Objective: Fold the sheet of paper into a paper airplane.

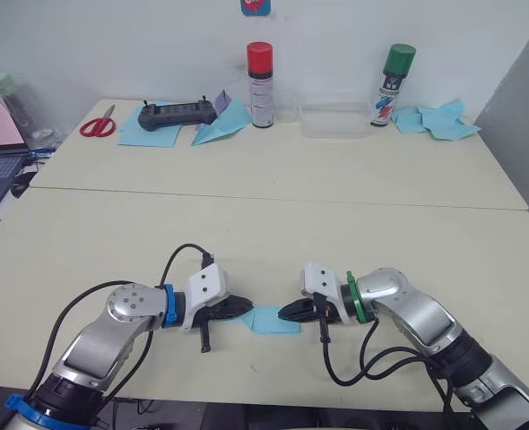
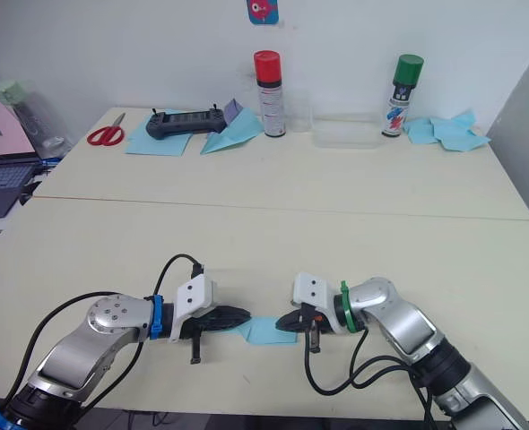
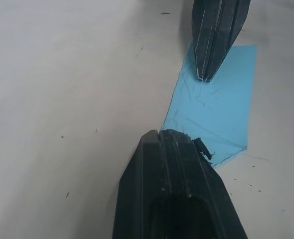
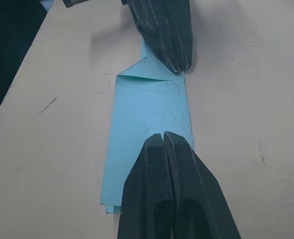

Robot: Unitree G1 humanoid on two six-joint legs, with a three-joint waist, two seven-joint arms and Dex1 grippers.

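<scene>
Both claws clenched, left claw (image 1: 239,307) and right claw (image 1: 290,311) pressing opposite ends of the folded paper (image 1: 272,320) near the desk's (image 1: 273,224) front edge; drag along the crease, don't lift.

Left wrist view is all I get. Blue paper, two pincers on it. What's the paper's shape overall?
Observer: The sheet of paper is a folded strip lying flat, with a small corner flap turned over at the end under the left pincer.
Operator: Right pincer open?
Observer: No. The right pincer has its fingers together, tips pressed on the strip.
Operator: Where on the table are we?
Observer: Near the front edge of the near table; the arms come in from opposite sides, tips facing.
Operator: Anything else blue around?
Observer: Yes, on the far table: a finished blue plane beside the red-capped spray can, and crumpled blue paper by the green-capped can.
</scene>
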